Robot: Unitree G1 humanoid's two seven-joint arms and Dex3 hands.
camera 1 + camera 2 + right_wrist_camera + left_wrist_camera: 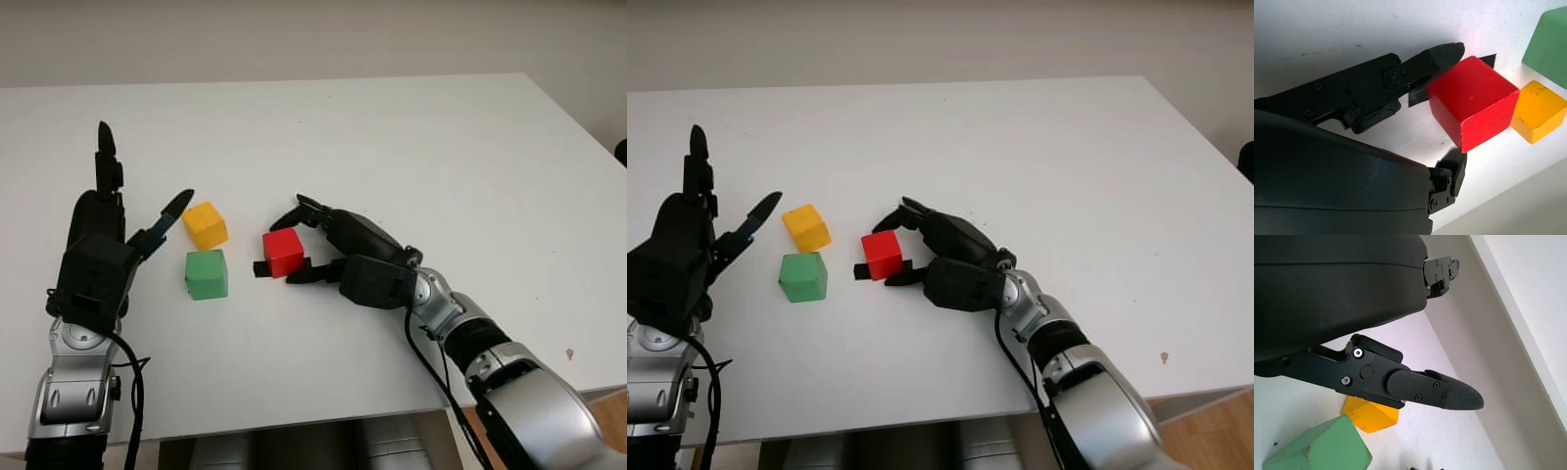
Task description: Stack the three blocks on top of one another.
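The red block (282, 253) sits at the table's middle with my right hand (290, 247) open around it: one fingertip (1447, 51) is near its far upper edge and another (1455, 164) is at its near corner. To its left stand the yellow block (206, 224) and, nearer me, the green block (207, 274), close together but apart. My left hand (139, 186) is open and upright just left of those two blocks, one finger (1444, 394) pointing over the yellow block (1371, 418).
The white table (392, 137) stretches wide behind and to the right of the blocks. Its front edge runs close to both forearms. A small brown mark (569, 353) lies near the right front corner.
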